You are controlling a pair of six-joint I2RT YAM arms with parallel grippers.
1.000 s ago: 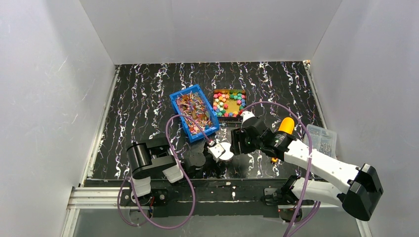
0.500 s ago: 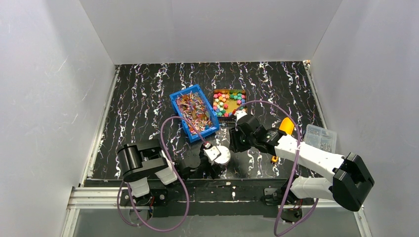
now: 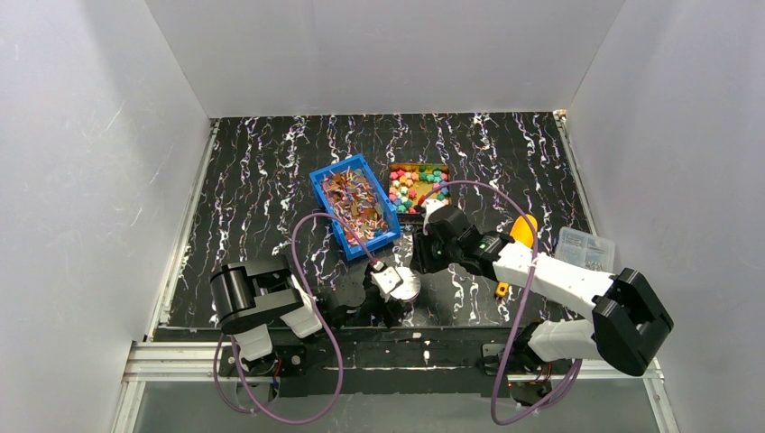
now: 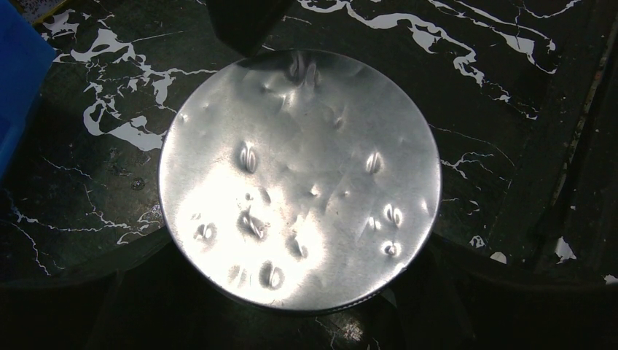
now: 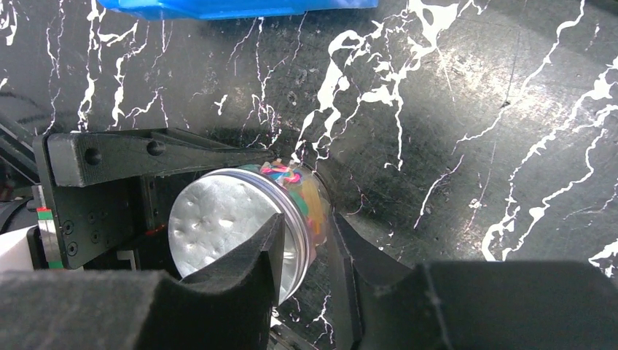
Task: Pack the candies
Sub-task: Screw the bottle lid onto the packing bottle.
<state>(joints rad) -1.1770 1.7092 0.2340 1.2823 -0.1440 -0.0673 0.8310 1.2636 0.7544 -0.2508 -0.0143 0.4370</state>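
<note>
Your left gripper [image 3: 397, 290] clamps the jar [image 5: 312, 193], lower centre of the overhead view, with candies [image 5: 284, 173] inside. Your right gripper [image 5: 304, 233] is beside its lid [image 4: 299, 179]; you cannot tell if it grips.

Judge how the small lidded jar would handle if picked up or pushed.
The jar is round, so on its side it would probably roll. Its shiny, dented lid looks thin and likely slippery. The candies inside seem loose and may shift.

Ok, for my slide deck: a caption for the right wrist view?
Left gripper grips a jar of candies while the right gripper hovers beside its dented metal lid.
</note>
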